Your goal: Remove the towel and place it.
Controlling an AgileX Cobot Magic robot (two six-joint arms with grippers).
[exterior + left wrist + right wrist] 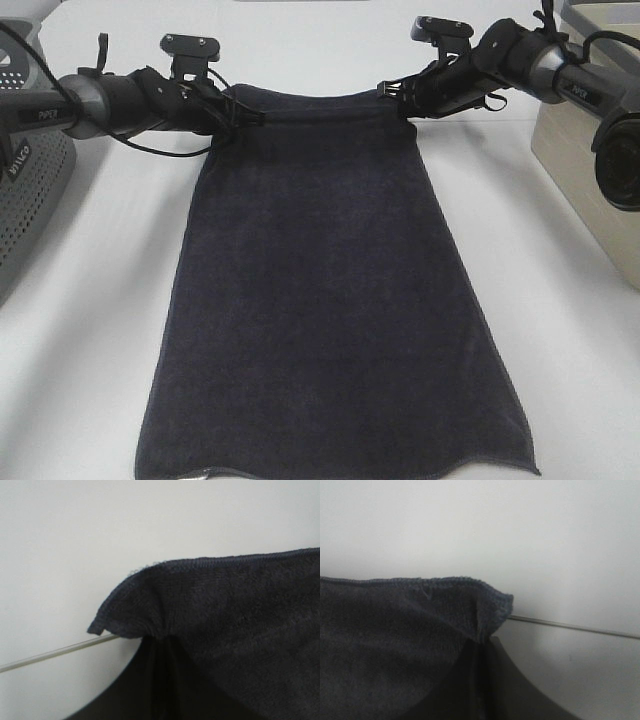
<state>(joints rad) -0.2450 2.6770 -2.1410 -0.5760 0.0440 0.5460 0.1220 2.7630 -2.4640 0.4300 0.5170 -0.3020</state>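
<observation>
The towel [320, 300], a long dark navy cloth, lies stretched out on the white table, its near hem at the table's front edge. My left gripper [238, 112] is shut on the towel's far left corner, and my right gripper [398, 97] is shut on the far right corner. Both far corners are lifted slightly and the far hem sags between them. In the left wrist view the pinched corner of the towel [150, 615] bunches above the dark jaws. In the right wrist view the other pinched corner of the towel [480, 610] folds over the jaws.
A grey perforated basket [25, 195] stands at the left edge of the table. A beige box [575, 165] stands at the right edge. A thin seam line in the table [50, 653] runs behind the grippers.
</observation>
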